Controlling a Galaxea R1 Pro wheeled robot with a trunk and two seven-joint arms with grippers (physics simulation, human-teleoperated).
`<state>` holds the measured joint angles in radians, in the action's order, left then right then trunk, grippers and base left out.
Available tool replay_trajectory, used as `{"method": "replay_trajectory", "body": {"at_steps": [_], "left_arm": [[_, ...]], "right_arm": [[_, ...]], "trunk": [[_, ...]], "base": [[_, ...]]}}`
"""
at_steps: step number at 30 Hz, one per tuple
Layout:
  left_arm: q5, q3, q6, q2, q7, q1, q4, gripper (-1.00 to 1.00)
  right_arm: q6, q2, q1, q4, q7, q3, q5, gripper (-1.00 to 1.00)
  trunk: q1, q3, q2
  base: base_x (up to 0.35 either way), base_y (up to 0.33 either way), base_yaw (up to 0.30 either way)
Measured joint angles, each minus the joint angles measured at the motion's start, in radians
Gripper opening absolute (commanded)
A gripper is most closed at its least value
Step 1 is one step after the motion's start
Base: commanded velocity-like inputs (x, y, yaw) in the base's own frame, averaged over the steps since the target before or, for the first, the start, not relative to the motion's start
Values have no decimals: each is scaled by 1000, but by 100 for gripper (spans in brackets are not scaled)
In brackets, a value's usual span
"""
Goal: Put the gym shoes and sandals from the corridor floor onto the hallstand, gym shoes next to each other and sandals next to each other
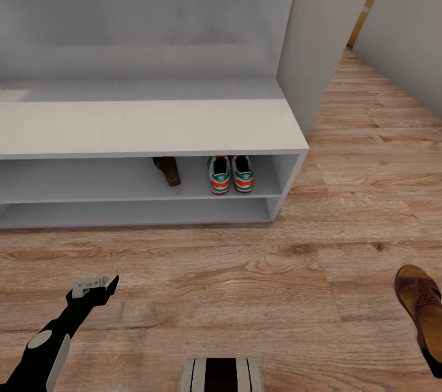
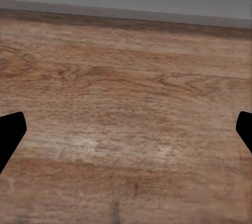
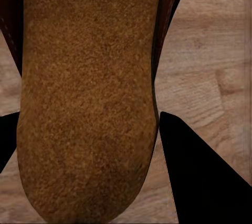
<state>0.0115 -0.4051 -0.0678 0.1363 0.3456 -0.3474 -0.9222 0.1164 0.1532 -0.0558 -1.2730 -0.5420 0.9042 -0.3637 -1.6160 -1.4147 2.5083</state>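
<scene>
On rack shelf: gym shoes (image 1: pixel 231 174), no legible text; right hand (image 3: pixel 89 129) pinching sandal (image 3: pixel 86 98); left hand (image 2: pixel 126 132) spread.

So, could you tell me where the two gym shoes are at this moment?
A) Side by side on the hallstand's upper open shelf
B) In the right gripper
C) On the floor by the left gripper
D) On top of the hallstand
A: the gym shoes stand side by side on the upper open shelf of the hallstand, heels outward, with one sandal further along that shelf.
</scene>
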Motion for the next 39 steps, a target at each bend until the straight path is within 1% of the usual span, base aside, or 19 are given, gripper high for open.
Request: {"method": "replay_trajectory", "body": {"at_steps": [10,14,24,25,32,35,39], "left_arm": [[0,0,0,0,0,0,0,100],[0,0,0,0,0,0,0,100],[0,0,0,1,0,0,0,100],[1,1,0,1,1,4,5,100],[2,4,0,4,4,16,20,100],[2,4,0,4,6,19,22,100],[3,4,0,5,7,21,24,100]], "right_arm": [[0,0,56,0,0,57,0,-100],[0,0,57,0,0,76,1,-100],[0,2,55,-3,-1,77,1,-100],[4,2,50,-3,0,71,1,-100],[33,-2,17,-1,19,31,-43,-100],[46,-2,12,0,22,14,-51,-100],[62,-2,8,1,23,8,-55,-100]], "trunk": [[0,0,0],[0,0,0],[0,0,0],[0,0,0],[0,0,0],[0,0,0],[0,0,0]], "base": [[0,0,0],[0,0,0],[0,7,0],[0,97,0],[0,182,0],[0,240,0],[0,148,0]]}}
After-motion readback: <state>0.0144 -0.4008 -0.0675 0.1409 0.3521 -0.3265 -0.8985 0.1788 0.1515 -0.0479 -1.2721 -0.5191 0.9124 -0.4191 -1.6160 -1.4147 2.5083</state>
